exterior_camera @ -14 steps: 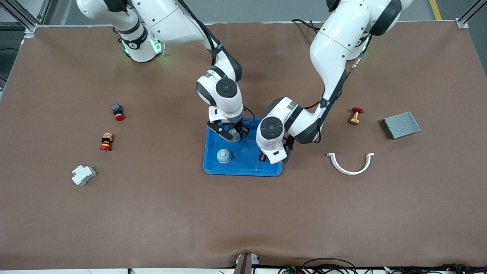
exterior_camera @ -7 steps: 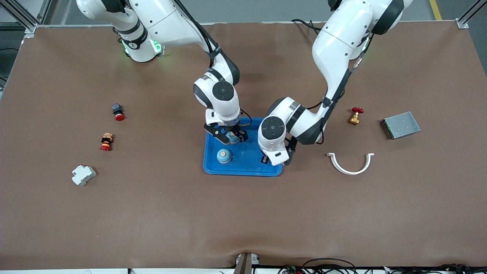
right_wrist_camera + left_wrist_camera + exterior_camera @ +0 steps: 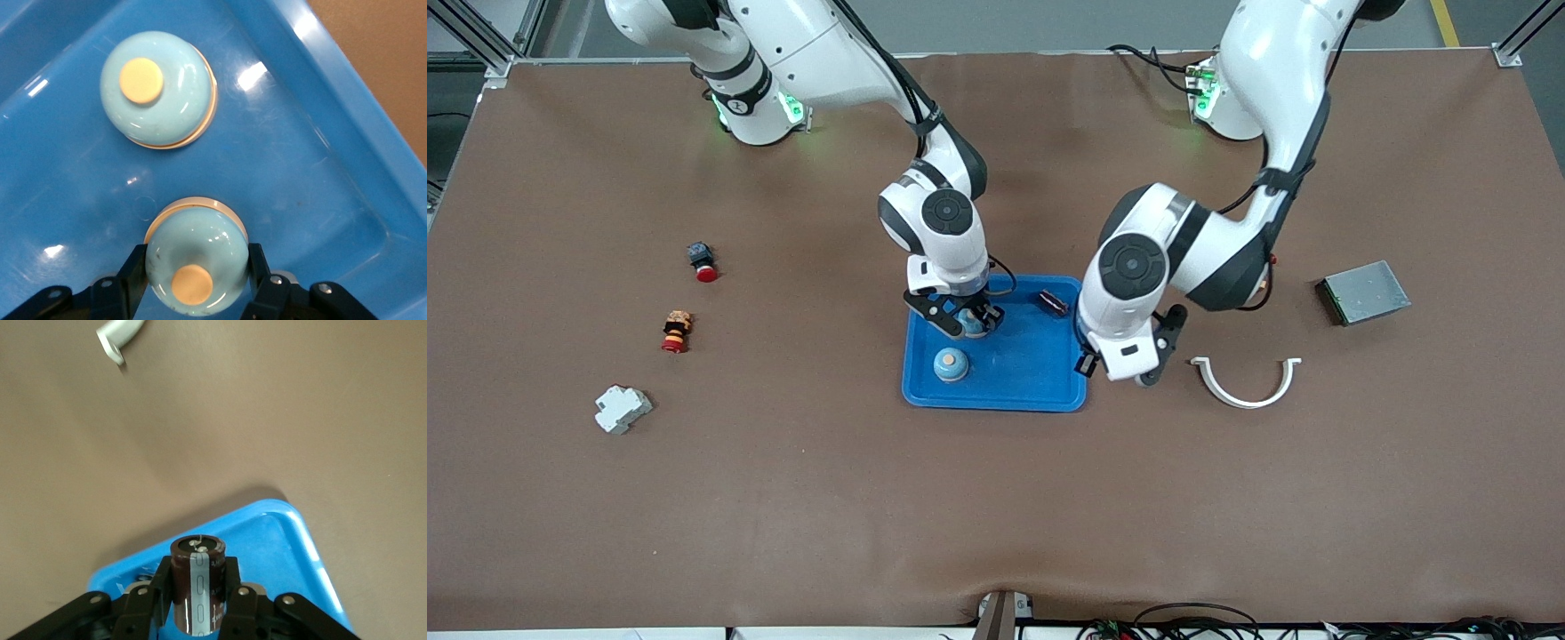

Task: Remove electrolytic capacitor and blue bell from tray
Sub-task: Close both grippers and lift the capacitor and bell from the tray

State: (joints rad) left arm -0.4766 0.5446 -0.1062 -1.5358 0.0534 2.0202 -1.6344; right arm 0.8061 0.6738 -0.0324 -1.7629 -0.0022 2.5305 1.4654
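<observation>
Brown matting carried your tray [image 3: 1005,391]. Your right gripper [image 3: 197,280] clamped one blue bell [image 3: 195,263] inside it. Your left gripper [image 3: 199,600] pinched the capacitor [image 3: 197,580] above its corner.

On the surface [image 3: 996,498], two bells [image 3: 951,364] sit in the tray [image 3: 1014,391]; a curved bracket [image 3: 1246,381] lies at its 3 o'clock.

Second bell [image 3: 951,364] and dark part [image 3: 1053,303] (small) occupy tray [image 3: 1005,391].
</observation>
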